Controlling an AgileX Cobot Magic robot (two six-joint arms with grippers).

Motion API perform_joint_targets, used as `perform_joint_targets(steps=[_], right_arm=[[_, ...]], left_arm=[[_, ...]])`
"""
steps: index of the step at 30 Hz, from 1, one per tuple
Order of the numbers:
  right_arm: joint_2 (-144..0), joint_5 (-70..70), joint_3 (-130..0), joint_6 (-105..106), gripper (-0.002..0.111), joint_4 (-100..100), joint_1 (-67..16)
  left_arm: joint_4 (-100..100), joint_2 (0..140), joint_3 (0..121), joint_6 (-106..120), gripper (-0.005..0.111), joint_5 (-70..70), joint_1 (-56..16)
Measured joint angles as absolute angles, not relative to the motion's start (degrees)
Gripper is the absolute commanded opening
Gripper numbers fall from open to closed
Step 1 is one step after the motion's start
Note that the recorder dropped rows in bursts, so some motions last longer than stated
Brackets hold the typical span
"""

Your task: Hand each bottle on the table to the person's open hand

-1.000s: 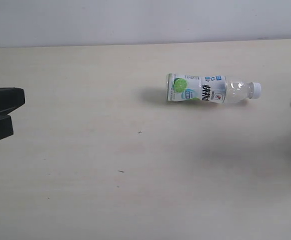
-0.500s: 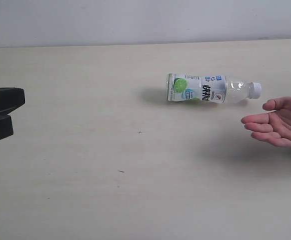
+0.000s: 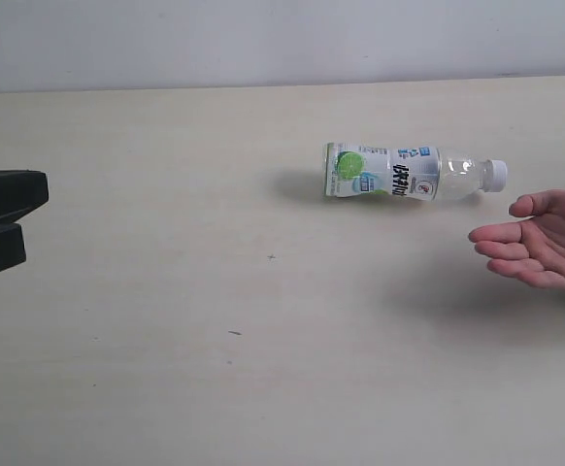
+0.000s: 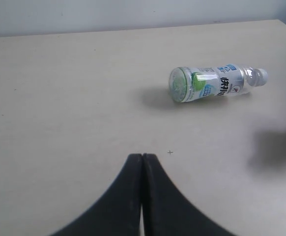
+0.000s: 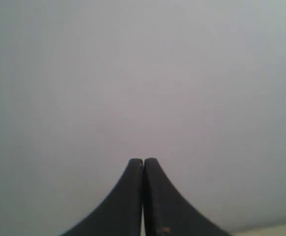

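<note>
One bottle (image 3: 414, 173) lies on its side on the bench (image 3: 215, 340), just beside the person's open hand (image 3: 540, 241). Its long axis runs across, white cap toward that hand, base toward my left claw (image 4: 142, 157). Label: green lime, blue-black print, unreadable. My left claw and right claw (image 5: 143, 161) are both pinched together, empty.

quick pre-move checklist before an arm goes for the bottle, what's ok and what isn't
1. Person's open hand offered, palm up: ok.
2. Bottle free to grasp, lying on its side on the table, nothing touching it: ok.
3. Left gripper open for a grasp: not ok, jaws shut.
4. Right gripper open: not ok, jaws shut; its view shows no bottle.
5. More bottles left to hand over: cannot tell, only one shows.
</note>
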State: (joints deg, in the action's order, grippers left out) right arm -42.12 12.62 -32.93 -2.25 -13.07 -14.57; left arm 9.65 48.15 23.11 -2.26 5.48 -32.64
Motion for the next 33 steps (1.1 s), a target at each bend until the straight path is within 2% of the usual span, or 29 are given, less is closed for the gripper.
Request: perform_joint_targets(steps=[5, 13, 17, 21, 33], right_arm=[[-67.3, -8.8, -53.6, -0.8, 0.0, -8.2, -14.6], [-95.8, -50.4, -85.6, 15.9, 0.0, -8.7, -14.6], [-104.3, -66.1, -94.8, 28.5, 0.013, -13.0, -14.6], [-108.3, -69.0, -97.9, 36.6, 0.02, -17.8, -14.6], [-111.7, -64.3, -98.0, 47.5, 0.02, -23.4, -14.7]], left_arm=[[9.6, 48.1, 23.1, -2.3, 0.0, 5.5, -32.6], [9.6, 48.1, 23.1, -2.3, 0.0, 5.5, -32.6], [9.6, 48.1, 23.1, -2.3, 0.0, 5.5, -32.6], [9.6, 48.1, 23.1, -2.3, 0.0, 5.5, -32.6], [9.6, 48.1, 23.1, -2.3, 0.0, 5.5, -32.6]])
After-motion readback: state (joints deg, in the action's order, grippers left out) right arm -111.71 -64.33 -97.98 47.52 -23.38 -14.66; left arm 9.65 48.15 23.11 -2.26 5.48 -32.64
